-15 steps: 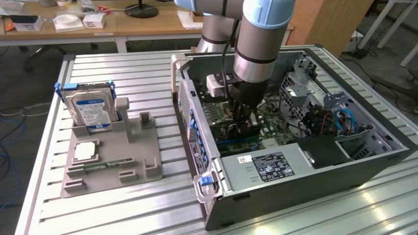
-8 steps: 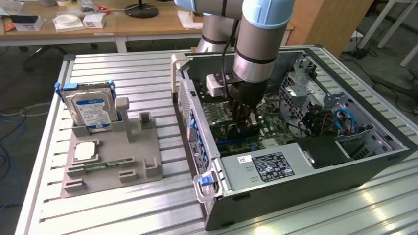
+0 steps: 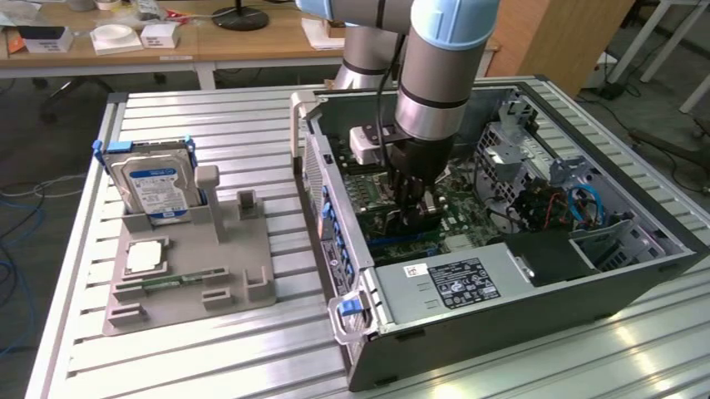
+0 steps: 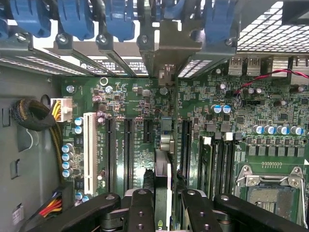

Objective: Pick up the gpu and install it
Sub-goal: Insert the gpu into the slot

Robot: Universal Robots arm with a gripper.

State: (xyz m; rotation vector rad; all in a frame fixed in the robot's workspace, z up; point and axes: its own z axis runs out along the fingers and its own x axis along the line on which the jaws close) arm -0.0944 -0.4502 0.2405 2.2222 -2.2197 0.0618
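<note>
1. nearest in the exterior view: ribbed metal counter (image 3: 199, 366), carrying an open computer case (image 3: 500, 332) laid on its side, with a grey power supply (image 3: 466, 278) with a black label in the near corner.
2. towards the exterior view's left, just beside the case: grey parts tray (image 3: 239, 258) on the counter, holding a narrow green memory stick (image 3: 166, 284) at the near edge, a square processor chip (image 3: 145, 258) behind it, and an upright hard drive (image 3: 161, 187) with a blue-white label at the far end.
3. further in, inside the case: gripper (image 3: 413, 223) lowered close over the green motherboard (image 3: 471, 199), arm coming down from above.
4. in the wrist view: black fingers (image 4: 141, 208) clamped on the gpu (image 4: 162, 166), one on each side.
5. gpu held edge-on, thin and dark, over the motherboard among the long black expansion slots (image 4: 128, 145); cannot tell whether seated in one.
6. beyond the slots in the wrist view: row of blue retaining clips (image 4: 72, 19) along the case's rear wall.
7. farthest in the exterior view: wooden desk (image 3: 255, 41) with small white boxes.
</note>
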